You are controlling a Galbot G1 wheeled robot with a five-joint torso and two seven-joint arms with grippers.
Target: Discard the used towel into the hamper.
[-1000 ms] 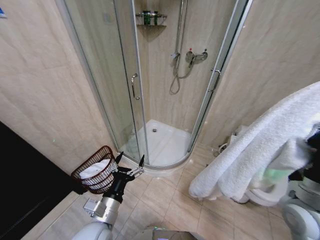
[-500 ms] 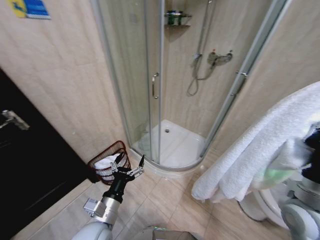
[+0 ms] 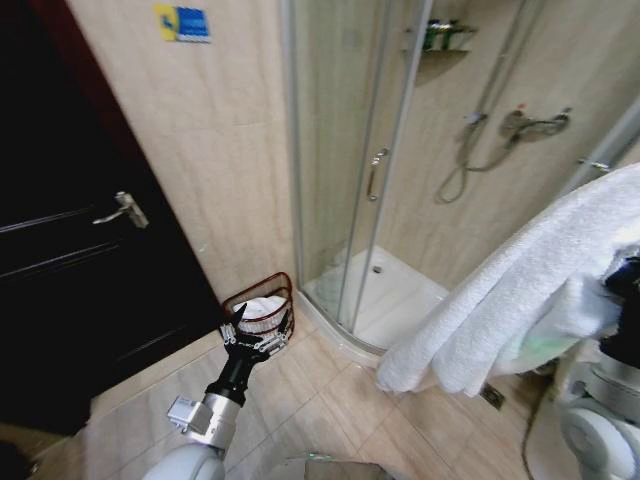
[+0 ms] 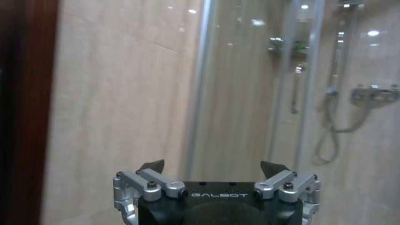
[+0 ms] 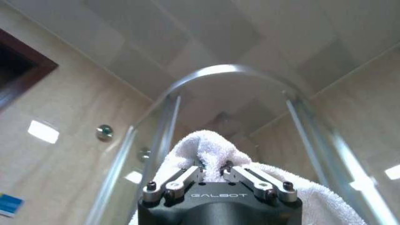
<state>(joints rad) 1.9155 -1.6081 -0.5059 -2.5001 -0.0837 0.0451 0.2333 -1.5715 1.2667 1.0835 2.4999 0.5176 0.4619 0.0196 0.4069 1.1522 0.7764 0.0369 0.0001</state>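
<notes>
The towel (image 3: 520, 290) is held up at about three o'clock in the head view, draped in a thick white fold that hangs down toward the floor (image 3: 330, 410); in the right wrist view a bunched ridge of it (image 5: 209, 154) is seen pinched in the right gripper (image 5: 212, 169), whose fingers are closed tight on the cloth; so the pick-up can be judged done. The hamper (image 3: 262, 310) stands on the floor at about nine o'clock from the towel and well apart from it, against the tiled wall (image 3: 230, 150) between the dark door (image 3: 80, 260) and the glass shower stall (image 3: 350, 170); something white is already seen lying inside it. The left gripper (image 3: 255, 335) is held out low just in front of the hamper, at about six o'clock from it, with its fingers spread apart and nothing between them; the same spread is shown in the left wrist view (image 4: 212, 168), where the stall glass is faced. What is left, as far as can be judged: the towel is yet to be carried across to above the hamper's open top and let go; nothing of the held towel is in the hamper so far.
</notes>
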